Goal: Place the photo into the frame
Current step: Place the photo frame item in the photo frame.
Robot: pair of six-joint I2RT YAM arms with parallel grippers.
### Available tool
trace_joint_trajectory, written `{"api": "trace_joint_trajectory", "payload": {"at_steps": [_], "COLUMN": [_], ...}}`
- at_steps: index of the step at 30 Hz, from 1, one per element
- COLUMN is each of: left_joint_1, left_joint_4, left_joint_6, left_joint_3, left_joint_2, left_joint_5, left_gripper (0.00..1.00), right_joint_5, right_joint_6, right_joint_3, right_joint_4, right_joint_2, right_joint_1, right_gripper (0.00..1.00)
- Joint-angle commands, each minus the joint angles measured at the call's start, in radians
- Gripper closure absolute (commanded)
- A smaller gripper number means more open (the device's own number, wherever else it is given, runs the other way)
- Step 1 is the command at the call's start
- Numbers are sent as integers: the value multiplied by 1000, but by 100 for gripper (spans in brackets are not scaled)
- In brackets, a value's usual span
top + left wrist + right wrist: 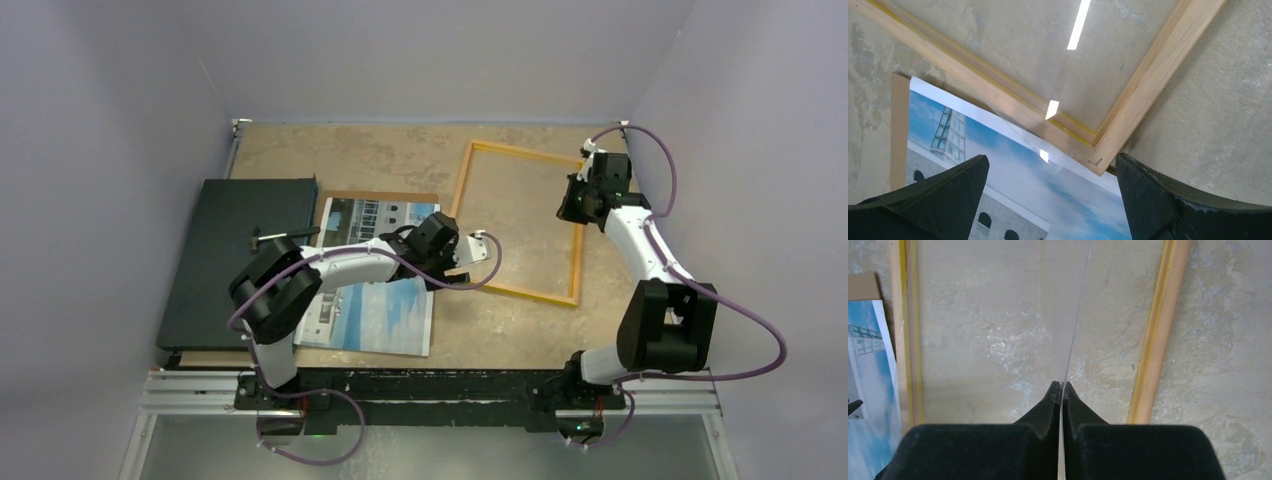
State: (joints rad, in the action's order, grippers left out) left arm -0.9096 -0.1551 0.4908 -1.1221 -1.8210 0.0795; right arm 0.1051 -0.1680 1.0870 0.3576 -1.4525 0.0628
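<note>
The photo (pixel 375 305) lies face up on the table, a building against blue sky; it also shows in the left wrist view (pixel 1013 175). The yellow-orange frame (pixel 520 150) lies flat to its right, its near corner (pixel 1148 75) touching the photo's edge. My left gripper (pixel 478 250) hovers open over that corner, with nothing between its fingers (pixel 1052 157). My right gripper (pixel 580 205) is at the frame's right side, shut on the thin edge of the clear pane (pixel 1075 315), which runs away from the fingertips (pixel 1062 385).
A brown backing board (pixel 380 197) lies under the photo, showing past its far and left edges. A flat black panel (pixel 230 260) lies at the left. Grey walls close in the table on three sides.
</note>
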Motion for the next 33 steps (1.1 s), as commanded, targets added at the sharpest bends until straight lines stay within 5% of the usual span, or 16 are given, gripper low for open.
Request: {"api": "trace_joint_trajectory", "payload": {"at_steps": [1,10,18,25,33], "left_joint_1": [7,133,318,328,321], "left_joint_4": [-60,-170,-126,-68,-43], "left_joint_6": [-15,-207,-366,-351,-340], "left_joint_3": [-57,-235,-369,-343,-328], "left_joint_2": [105,98,-54,-128,-208], "left_joint_5": [-114,-204,-161,-181,-237], "left_gripper": [2,0,12,14,29], "right_joint_5": [46,37,52,52,66], "right_joint_6": [-5,16,20,46,120], "right_joint_3": [23,47,36,87,154], "right_joint_4": [5,11,-7,14,64], "right_joint_2": [10,7,-3,-40,-120], "right_joint_1": [-3,5,20,21,22], "right_gripper": [100,100,100,100,100]}}
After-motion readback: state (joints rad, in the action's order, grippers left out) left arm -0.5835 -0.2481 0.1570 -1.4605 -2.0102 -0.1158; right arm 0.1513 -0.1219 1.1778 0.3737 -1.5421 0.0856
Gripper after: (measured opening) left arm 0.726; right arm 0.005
